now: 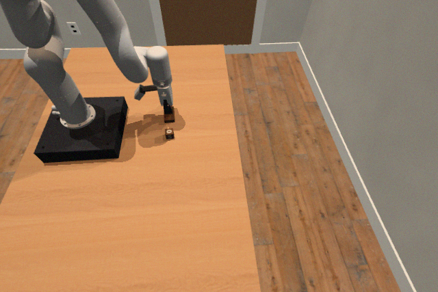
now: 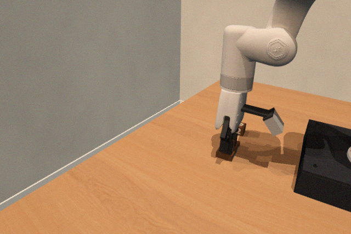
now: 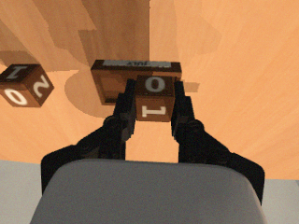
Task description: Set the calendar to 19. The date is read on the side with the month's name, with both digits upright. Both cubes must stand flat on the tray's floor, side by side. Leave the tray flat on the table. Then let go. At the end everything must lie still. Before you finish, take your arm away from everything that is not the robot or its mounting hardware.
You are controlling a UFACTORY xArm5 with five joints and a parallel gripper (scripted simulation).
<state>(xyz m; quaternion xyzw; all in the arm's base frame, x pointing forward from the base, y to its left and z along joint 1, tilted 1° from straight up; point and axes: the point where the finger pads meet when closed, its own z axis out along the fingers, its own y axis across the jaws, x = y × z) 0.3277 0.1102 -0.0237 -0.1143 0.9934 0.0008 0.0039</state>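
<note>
in the upper middle of the top view, the grey-and-black two-finger gripper points down at the small brown wooden tray. the tray lies flat on the light orange wooden table. in the exterior view, this place is a little right of the middle, in the lower half.

the wrist view shows the gripper closed on a dark brown cube with pale digits, with one black finger against each side of it. this cube is at the right part of the tray, near the centre of the frame. its upper visible face shows a 0, and the face below this in the picture shows a 1 turned on its side. i cannot tell if the cube touches the tray's floor.

along the tray's far edge in this view runs a pale label with "july", which reads upside down there.

a second brown cube with white digits rests on the table outside the tray, at the left of the wrist view, apart from the tray. its visible faces carry a 1, a 0 and a 2. in the top view it sits just below the tray, with the 0 on top.
</note>
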